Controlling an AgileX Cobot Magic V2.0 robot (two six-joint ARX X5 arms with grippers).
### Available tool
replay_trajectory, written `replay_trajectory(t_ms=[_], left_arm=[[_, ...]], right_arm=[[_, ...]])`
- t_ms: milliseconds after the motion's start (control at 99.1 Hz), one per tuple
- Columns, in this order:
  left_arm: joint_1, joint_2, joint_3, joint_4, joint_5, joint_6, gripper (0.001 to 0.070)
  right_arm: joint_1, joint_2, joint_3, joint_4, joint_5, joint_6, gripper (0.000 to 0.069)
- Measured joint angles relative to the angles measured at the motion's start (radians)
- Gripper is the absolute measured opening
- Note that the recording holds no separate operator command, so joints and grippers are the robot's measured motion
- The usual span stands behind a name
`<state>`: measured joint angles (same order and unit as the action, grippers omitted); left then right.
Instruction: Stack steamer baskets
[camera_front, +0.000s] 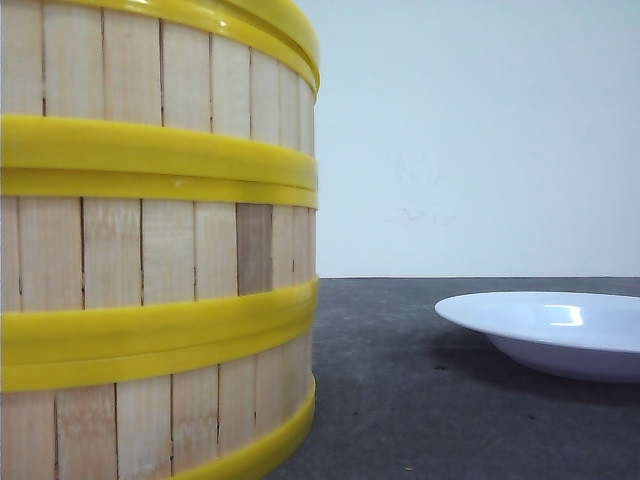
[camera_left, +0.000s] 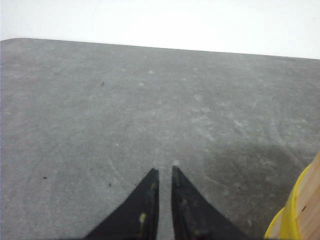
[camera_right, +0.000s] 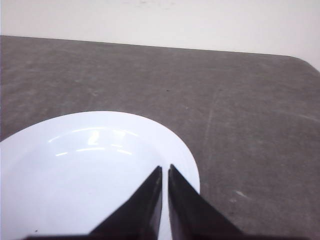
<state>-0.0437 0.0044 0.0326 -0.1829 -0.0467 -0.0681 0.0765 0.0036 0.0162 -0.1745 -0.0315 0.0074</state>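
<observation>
Grey, speckled counter (camera_front: 420, 400) and a plain white wall form the setting. Front view: the round wooden-slat steamer baskets with yellow plastic rims (camera_front: 150, 250) stand stacked at left, at least three tiers visible; a shallow white plate (camera_front: 560, 335) lies apart at right. Left wrist view: the left gripper (camera_left: 165, 172) hangs over bare counter, jaws nearly together, holding nothing, near the stack's edge. Right wrist view: the right gripper (camera_right: 165, 170), jaws likewise nearly together, hangs above the plate. Stacking appears complete; any further move needs the jaws spread first.

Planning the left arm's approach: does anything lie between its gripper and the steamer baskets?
Nothing visible: only bare table separates the left gripper, closed and empty, from the steamer baskets.
</observation>
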Motion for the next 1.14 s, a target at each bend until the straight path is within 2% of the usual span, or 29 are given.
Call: replay_trajectory(t_ms=[131,1140], left_arm=[[0.000,0.000,0.000,0.000,0.000,0.000,0.0018],[0.000,0.000,0.000,0.000,0.000,0.000,0.0018]], right_arm=[[0.000,0.000,0.000,0.005,-0.053,0.000,0.0016],[0.000,0.000,0.000,0.007,-0.048,0.000,0.0016]])
